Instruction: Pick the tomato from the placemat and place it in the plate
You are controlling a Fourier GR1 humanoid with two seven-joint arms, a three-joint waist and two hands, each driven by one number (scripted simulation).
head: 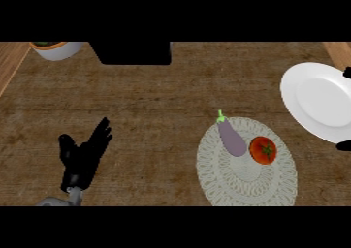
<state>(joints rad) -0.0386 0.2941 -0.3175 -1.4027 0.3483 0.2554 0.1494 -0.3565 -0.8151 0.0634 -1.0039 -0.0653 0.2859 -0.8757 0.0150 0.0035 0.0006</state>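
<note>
Left hand (84, 154) resting open, fingers straight and spread, well left of the placemat (246, 164) on the table (150, 97). Right hand (349, 144) barely visible at the picture's right edge, beyond the placemat; cannot tell its fingers. Tomato (263, 150) lying on the placemat's right part, just beside an eggplant (232, 137) on the same mat. White plate (324, 100) up and right of the placemat. Potted bowl (55, 49) far off up-left of the placemat, beside a black block (133, 52).
</note>
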